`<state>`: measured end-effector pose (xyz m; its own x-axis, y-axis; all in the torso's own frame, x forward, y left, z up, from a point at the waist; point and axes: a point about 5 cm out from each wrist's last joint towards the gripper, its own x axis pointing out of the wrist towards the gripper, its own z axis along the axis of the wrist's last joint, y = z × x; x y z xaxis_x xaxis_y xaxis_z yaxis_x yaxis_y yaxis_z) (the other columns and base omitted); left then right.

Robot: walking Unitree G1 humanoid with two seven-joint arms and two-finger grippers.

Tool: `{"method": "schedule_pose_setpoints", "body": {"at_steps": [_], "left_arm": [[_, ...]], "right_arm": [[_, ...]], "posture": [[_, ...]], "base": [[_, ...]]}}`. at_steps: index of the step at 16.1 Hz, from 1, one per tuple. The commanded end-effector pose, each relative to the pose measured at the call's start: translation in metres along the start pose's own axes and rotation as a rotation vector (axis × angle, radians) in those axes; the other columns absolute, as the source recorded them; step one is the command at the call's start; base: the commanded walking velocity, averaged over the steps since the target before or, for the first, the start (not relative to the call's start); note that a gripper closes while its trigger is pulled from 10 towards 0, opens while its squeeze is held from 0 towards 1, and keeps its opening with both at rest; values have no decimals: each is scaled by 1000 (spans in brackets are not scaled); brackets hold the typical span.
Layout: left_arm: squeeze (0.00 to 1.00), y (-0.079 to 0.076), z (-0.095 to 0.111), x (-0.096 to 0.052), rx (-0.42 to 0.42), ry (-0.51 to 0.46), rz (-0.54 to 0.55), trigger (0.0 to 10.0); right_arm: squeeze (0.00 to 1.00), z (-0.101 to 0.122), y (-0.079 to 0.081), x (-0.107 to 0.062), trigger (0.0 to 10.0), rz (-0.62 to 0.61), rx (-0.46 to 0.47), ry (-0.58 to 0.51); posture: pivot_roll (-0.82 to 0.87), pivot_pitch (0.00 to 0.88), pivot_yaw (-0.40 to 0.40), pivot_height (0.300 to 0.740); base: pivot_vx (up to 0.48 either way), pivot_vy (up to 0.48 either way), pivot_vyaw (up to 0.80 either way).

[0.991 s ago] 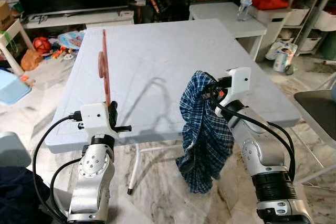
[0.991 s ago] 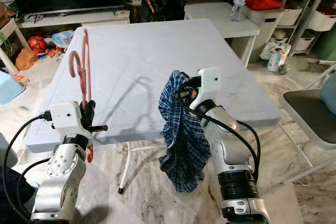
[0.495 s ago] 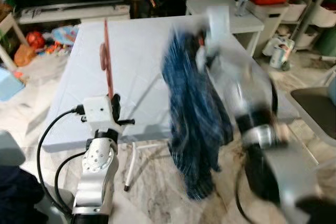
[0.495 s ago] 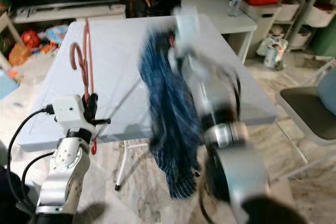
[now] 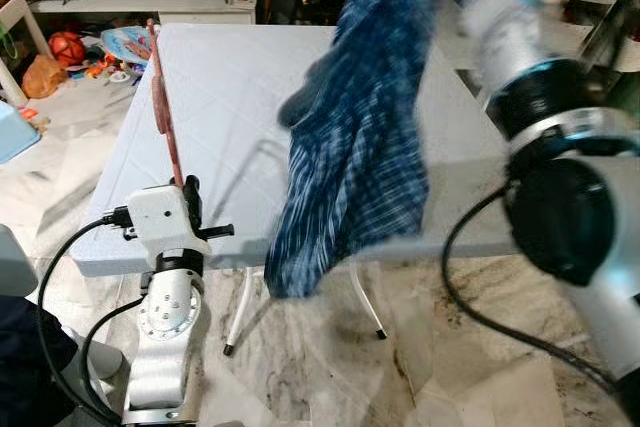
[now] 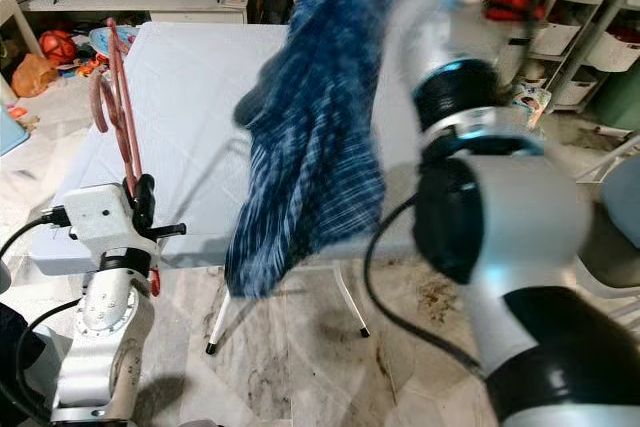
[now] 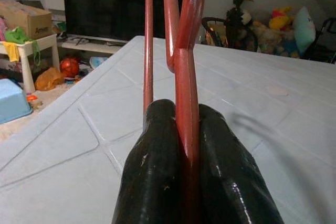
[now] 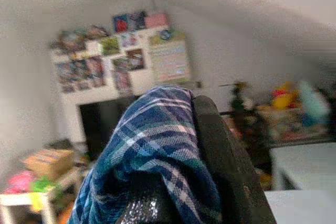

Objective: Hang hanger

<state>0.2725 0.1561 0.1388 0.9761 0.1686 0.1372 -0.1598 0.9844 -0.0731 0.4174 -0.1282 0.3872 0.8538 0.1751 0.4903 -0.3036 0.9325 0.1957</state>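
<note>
Left hand, fingers pressed together on the red hanger, at the near left edge of the bench; hanger upright, long axis vertical, rising above the bench. Right hand, raised high and blurred, pinching a blue plaid shirt that hangs down over the bench's near edge.

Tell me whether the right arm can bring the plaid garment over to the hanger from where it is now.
Probably yes. The right gripper holds the plaid garment raised above the table, and the red hanger stands upright in the left gripper with nothing between them.
</note>
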Motion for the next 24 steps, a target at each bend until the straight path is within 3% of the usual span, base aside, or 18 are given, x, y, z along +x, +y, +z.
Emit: {"method": "schedule_pose_setpoints", "body": {"at_steps": [1,3,4,6,9,12,15,17,19,21,22,23,24], "left_arm": [[0,-7,4,1,-3,-21,-26,10000],[0,-10,4,1,-10,-18,-44,10000],[0,-11,2,-1,-14,-10,-56,10000],[0,-15,-4,-4,-18,18,-89,10000],[0,-22,-14,-7,-80,94,-132,10000],[0,-22,-16,-7,-52,107,-168,10000],[0,-22,-16,-7,-44,108,-170,10000],[0,-24,-17,-8,-43,113,-180,10000],[0,-26,-18,-9,-48,120,-190,10000],[0,-27,-18,-8,-57,122,-200,10000],[0,-30,-17,-9,-79,130,-227,10000],[0,-30,-15,-9,-72,120,-234,10000],[0,-30,-15,-9,-71,118,-234,10000]], "right_arm": [[0,-29,-11,-11,10000,-12,-58,104],[0,-69,-21,-32,10000,53,-116,243],[1000,-97,-26,-49,10000,125,-162,345],[1000,-143,-32,-89,10000,301,-309,503],[1000,-172,-43,-129,10000,378,-323,587],[1000,-188,-59,-164,10000,342,-392,674],[1000,-185,-66,-178,10000,346,-402,692],[1000,-178,-75,-184,10000,390,-461,739],[1000,-172,-79,-190,10000,490,-404,821],[1000,-173,-71,-193,10000,565,-302,857],[1000,-179,-47,-195,10000,647,-132,871],[1000,-186,-33,-199,10000,696,-83,887],[1000,-188,-31,-200,10000,703,-76,894]], "posture": [[3,0,-101,740],[-2,0,-91,740],[-8,0,-83,740],[-19,0,-70,740],[-26,0,-56,740],[-33,0,-35,740],[-43,0,-25,740],[-46,0,-26,740],[-55,0,-25,740],[-47,0,-26,740],[-30,0,-27,740],[-18,0,-28,740],[-18,0,-28,740]], "base": [[0,0,0],[0,0,0],[0,0,0],[0,0,0],[0,0,0],[0,0,0],[0,0,0],[0,0,0],[0,0,0],[0,0,0],[0,0,0],[0,0,0],[0,0,0]]}}
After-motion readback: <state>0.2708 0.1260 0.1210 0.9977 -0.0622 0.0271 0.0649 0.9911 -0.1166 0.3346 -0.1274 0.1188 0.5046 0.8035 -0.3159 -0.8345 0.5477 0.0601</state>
